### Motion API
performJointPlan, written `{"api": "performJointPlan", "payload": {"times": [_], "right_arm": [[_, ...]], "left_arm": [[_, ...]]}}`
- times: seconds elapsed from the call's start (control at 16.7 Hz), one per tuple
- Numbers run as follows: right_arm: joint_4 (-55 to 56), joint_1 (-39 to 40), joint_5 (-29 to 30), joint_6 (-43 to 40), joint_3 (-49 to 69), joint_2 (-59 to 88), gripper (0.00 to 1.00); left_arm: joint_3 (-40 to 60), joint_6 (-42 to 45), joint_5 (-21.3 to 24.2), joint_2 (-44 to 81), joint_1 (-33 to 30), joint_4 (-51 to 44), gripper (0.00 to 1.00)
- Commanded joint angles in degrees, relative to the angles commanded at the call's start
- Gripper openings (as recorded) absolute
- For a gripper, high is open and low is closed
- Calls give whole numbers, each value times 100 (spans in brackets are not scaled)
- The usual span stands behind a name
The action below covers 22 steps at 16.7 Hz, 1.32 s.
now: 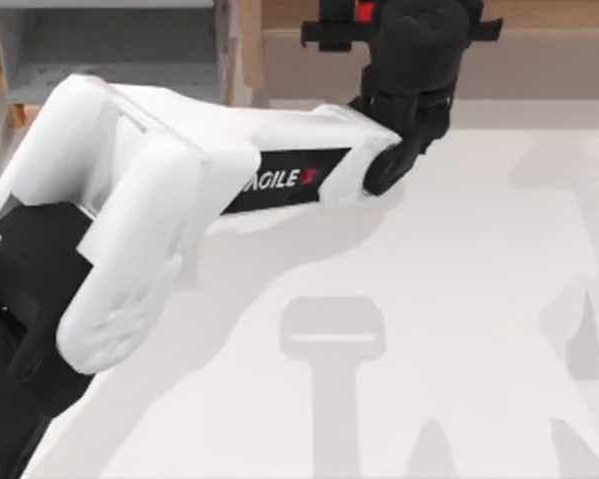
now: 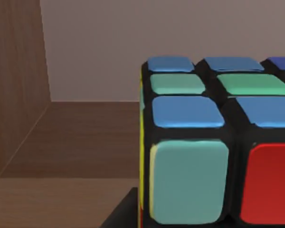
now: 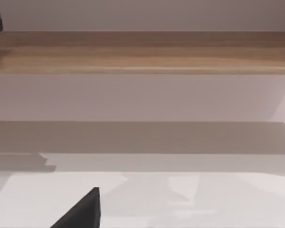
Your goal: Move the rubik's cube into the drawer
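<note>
- Plastic rubik's cube sits on the wooden shelf, right by my left pincer.
- Light, hard, slick; squeeze two flat sides.
- I cannot tell if the pincer is spread.

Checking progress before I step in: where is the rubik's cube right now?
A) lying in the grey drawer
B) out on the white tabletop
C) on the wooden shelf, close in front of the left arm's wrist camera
C: the left wrist view shows the rubik's cube standing on the brown wooden shelf.
</note>
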Motion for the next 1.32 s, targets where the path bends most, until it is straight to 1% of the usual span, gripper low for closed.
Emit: {"api": "performJointPlan", "payload": {"times": [0.36,0.48,0.66,0.78,0.96,1.14,1.32], "right_arm": [[0,0,0,0,0,0,100],[0,0,0,0,0,0,100],[0,0,0,0,0,0,100],[0,0,0,0,0,0,100],[0,0,0,0,0,0,100],[0,0,0,0,0,0,100],[0,0,0,0,0,0,100]], "left_arm": [[78,33,58,-20,-9,-45,0],[211,106,205,-130,-126,-192,0],[495,303,568,-363,-378,-709,0],[701,473,858,-534,-531,-1257,0],[1009,772,1325,-797,-658,-2426,0],[1328,1103,1800,-1034,-617,-3929,0],[1676,1446,2257,-1222,-402,-5657,0]]}}
